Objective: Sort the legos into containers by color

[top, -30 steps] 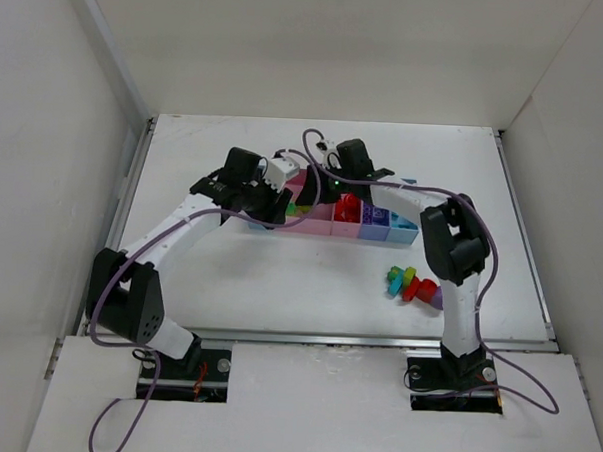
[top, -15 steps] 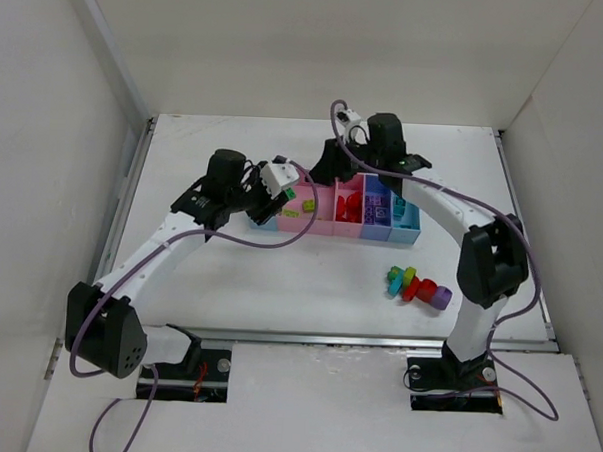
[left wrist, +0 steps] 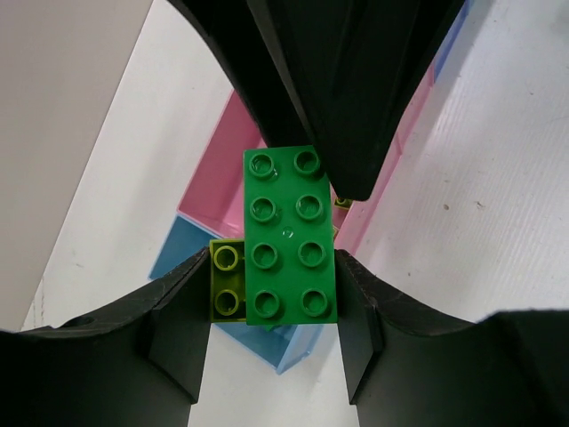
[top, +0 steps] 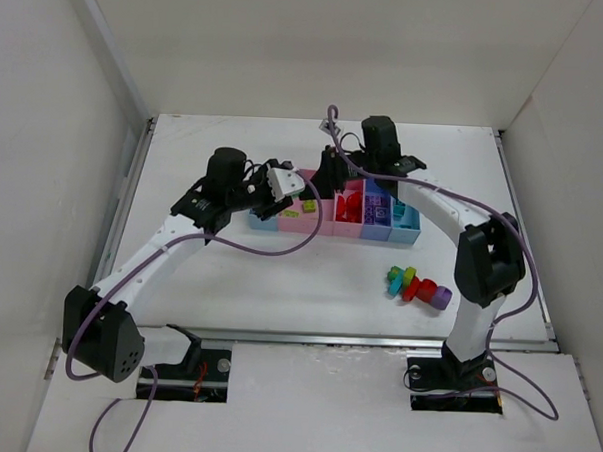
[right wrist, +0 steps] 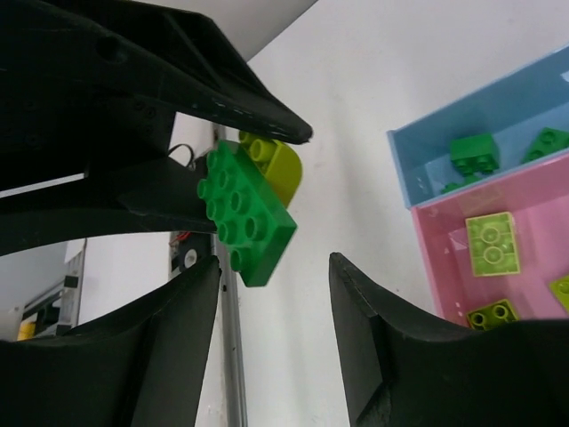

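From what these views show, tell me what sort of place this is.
Probably a lab robot cell: a white table boxed by plain white walls, two cabled arms bolted at its near edge, and toy-brick sorting trays.

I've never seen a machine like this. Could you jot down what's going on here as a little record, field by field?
Left pincer: clamped on a green brick that has a yellow-green brick stuck to its side
Right pincer: open, holding nothing, close to that green brick
Light blue tray: green bricks inside
Wide pink tray: yellow-green bricks inside
Loose pile: mixed colours, unsorted, on the table nearer the trays than the arm bases
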Action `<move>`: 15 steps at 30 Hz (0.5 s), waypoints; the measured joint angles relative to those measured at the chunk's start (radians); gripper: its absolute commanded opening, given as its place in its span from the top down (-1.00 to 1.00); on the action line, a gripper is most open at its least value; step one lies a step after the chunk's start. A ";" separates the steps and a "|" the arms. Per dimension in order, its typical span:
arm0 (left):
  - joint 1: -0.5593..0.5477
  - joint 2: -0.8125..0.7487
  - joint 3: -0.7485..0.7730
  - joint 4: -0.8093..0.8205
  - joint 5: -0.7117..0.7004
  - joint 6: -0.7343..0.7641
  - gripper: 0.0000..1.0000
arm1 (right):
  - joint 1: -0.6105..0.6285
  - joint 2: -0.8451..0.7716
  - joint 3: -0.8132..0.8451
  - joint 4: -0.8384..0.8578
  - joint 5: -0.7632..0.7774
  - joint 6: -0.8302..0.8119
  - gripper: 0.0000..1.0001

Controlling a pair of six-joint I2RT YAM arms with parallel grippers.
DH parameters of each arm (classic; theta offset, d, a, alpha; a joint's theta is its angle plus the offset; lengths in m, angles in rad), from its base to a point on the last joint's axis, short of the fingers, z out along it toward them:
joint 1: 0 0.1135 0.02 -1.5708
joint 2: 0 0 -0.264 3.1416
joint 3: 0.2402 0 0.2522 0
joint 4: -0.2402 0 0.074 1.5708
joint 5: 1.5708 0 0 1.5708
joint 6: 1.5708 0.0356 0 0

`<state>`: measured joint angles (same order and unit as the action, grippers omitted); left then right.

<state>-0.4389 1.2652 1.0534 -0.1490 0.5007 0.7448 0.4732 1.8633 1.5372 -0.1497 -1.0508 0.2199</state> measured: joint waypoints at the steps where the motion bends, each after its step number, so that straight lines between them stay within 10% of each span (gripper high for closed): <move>1: -0.005 0.000 0.000 0.001 0.001 0.003 1.00 | 0.000 0.000 0.000 0.000 -0.010 0.000 -0.16; 8: -0.012 0.000 0.000 0.003 0.013 0.011 1.00 | 0.007 0.003 0.019 0.000 -0.063 0.002 -0.03; 15: -0.009 -0.001 0.000 0.002 0.003 0.014 1.00 | 0.014 0.031 0.056 -0.002 -0.103 0.022 0.78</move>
<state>-0.4477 1.2640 1.0534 -0.1471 0.5034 0.7586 0.4877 1.8946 1.5932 -0.1513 -1.1534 0.2420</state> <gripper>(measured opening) 0.469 0.210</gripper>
